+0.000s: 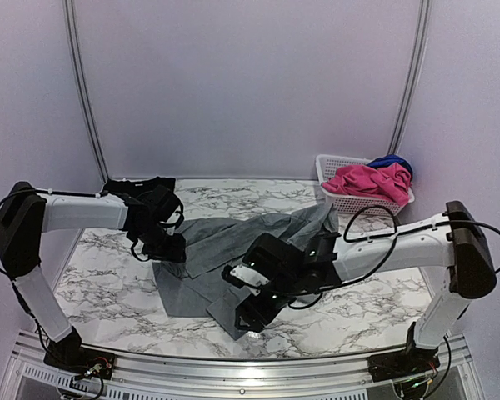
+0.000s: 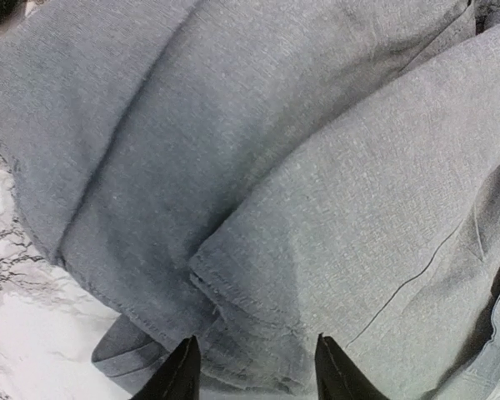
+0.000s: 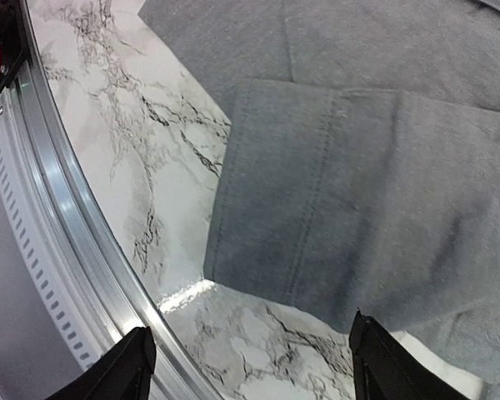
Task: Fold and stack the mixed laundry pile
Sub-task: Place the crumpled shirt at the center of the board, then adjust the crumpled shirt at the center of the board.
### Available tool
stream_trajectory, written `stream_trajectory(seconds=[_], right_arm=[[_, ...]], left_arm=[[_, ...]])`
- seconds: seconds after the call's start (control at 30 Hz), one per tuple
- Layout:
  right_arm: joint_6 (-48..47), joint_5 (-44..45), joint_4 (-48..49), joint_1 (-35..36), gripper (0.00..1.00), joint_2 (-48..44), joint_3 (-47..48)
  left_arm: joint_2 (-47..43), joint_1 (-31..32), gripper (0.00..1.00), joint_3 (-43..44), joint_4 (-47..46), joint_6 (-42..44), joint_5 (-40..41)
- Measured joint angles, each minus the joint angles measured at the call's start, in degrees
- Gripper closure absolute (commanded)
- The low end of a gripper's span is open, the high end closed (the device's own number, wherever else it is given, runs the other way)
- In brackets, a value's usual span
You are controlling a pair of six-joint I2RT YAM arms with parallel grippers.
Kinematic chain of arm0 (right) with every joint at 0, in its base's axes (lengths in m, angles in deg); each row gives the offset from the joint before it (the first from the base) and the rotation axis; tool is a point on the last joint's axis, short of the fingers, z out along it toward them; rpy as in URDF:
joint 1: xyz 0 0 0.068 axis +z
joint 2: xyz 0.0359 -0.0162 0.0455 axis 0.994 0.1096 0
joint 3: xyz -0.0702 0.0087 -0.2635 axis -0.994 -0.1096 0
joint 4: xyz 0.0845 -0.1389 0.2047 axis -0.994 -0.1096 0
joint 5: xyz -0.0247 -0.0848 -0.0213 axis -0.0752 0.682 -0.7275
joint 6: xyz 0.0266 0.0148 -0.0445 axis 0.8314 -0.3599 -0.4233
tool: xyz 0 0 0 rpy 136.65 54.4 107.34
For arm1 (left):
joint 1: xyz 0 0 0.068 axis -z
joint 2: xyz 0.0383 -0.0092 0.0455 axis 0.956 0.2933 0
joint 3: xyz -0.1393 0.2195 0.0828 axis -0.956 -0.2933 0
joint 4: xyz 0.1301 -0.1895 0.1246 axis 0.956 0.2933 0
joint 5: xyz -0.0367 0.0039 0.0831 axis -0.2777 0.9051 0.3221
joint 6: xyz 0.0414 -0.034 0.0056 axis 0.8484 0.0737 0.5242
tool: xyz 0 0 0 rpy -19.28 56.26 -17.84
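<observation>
Grey trousers (image 1: 225,242) lie spread over the middle of the marble table (image 1: 100,283). My left gripper (image 1: 168,248) sits at their left edge. In the left wrist view it (image 2: 257,375) is open, its fingertips (image 2: 179,375) apart just above a stitched hem of the trousers (image 2: 317,208). My right gripper (image 1: 252,315) hovers at the near hem. It (image 3: 254,367) stands wide open over bare marble, a leg end of the trousers (image 3: 383,167) just ahead of it. A black cloth (image 1: 137,185) lies at the back left. A pink piece (image 1: 367,181) and a blue piece (image 1: 393,161) are in the basket.
The white lattice basket (image 1: 327,167) stands at the back right corner of the table. A metal rail (image 3: 58,208) runs along the near edge, close to my right gripper. Grey walls close off the back and sides.
</observation>
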Motion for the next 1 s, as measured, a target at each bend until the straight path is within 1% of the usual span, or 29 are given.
stream_trajectory(seconds=[0.13, 0.17, 0.23, 0.3, 0.37, 0.4, 0.47, 0.6, 0.73, 0.8, 0.87, 1.0], right_arm=[[-1.4, 2.1, 0.9, 3.2, 0.22, 6.7, 4.1], [-1.7, 2.7, 0.9, 3.7, 0.24, 8.3, 4.9], [-2.3, 4.3, 0.8, 4.7, 0.33, 11.7, 6.8], [-2.9, 6.9, 0.2, 5.5, 0.49, 15.0, 8.5], [-3.0, 8.7, -0.2, 6.0, 0.69, 15.9, 10.1], [-3.0, 9.6, -0.6, 6.1, 0.83, 16.2, 10.6], [-2.6, 11.5, -1.8, 6.3, 0.99, 16.7, 11.1], [-1.9, 14.8, -6.8, 6.2, 1.0, 16.3, 13.0], [-1.5, 16.9, -11.5, 5.9, 1.0, 11.3, 15.9], [-1.3, 17.2, -13.2, 5.1, 1.0, 6.6, 17.8], [-1.2, 17.6, -14.6, 3.1, 1.0, 1.7, 20.6], [-1.7, 20.4, -15.3, -5.6, 1.0, -5.8, 26.9]], left_arm=[[-1.4, -1.0, 0.35, -0.8, -0.2, -0.8, -0.7], [-1.5, -1.0, 0.34, -1.1, -0.3, -0.9, -0.9], [-1.7, -1.0, 0.32, -1.9, -0.3, -0.7, -1.2], [-2.2, -0.9, 0.31, -3.3, -0.3, -0.6, -1.1], [-3.0, -0.9, 0.31, -4.9, -0.3, -0.5, -1.1], [-3.6, -0.9, 0.31, -5.7, -0.3, -0.4, -1.1], [-5.1, -0.8, 0.33, -7.5, -0.3, -0.4, -1.1], [-8.6, 0.0, 0.38, -12.2, -0.6, -0.1, -0.6], [-11.8, 2.3, 0.46, -17.6, -0.6, 0.7, 0.4], [-12.1, 4.1, 0.55, -18.6, -0.6, 0.9, 1.7], [-11.9, 5.9, 0.66, -18.6, -0.6, 0.4, 2.7], [-11.6, 10.0, 0.86, -18.4, -0.7, -2.7, 2.4]])
